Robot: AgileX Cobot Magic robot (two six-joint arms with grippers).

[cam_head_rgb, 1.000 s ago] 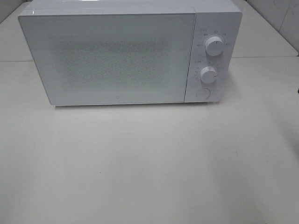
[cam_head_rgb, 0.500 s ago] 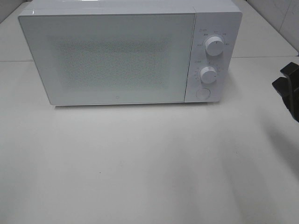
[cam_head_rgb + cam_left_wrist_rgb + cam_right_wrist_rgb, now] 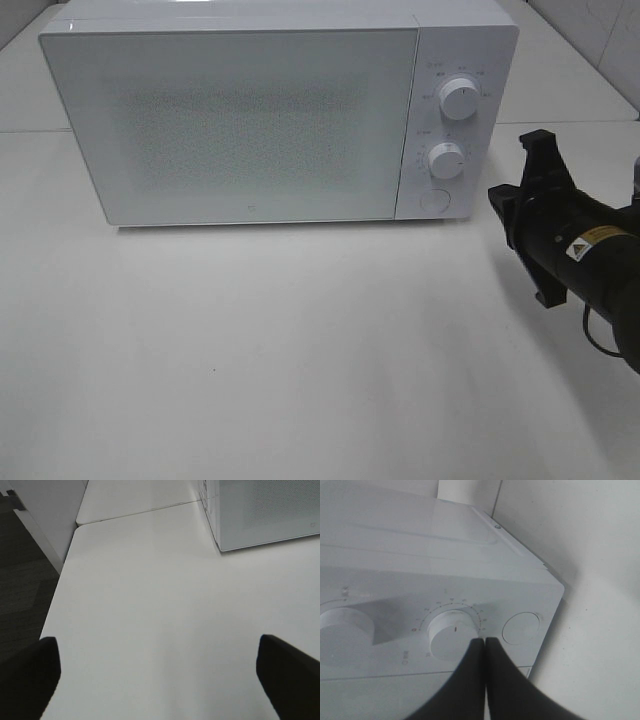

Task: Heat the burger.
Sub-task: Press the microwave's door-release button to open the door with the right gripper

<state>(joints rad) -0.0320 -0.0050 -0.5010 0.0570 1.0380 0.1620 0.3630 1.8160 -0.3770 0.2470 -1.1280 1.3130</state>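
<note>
Currently the right gripper [image 3: 485, 641], jaws pressed together, points at the lower knob [image 3: 452, 634] beside the round button [image 3: 521, 627]. Well apart, the left gripper [image 3: 160, 680] hangs spread over the table [image 3: 150, 605]. The microwave [image 3: 240, 120] door is shut and the burger is not in view. Probable step: operating the controls, which calls for exact tip placement.

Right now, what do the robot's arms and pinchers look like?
The right arm is a fat black tube. It has a small white label with a yellow warning triangle on it, and a thin black cable loops out of it. The right gripper has two slim black fingers that taper to points. The left gripper has two broader, rounded black fingers.
</note>
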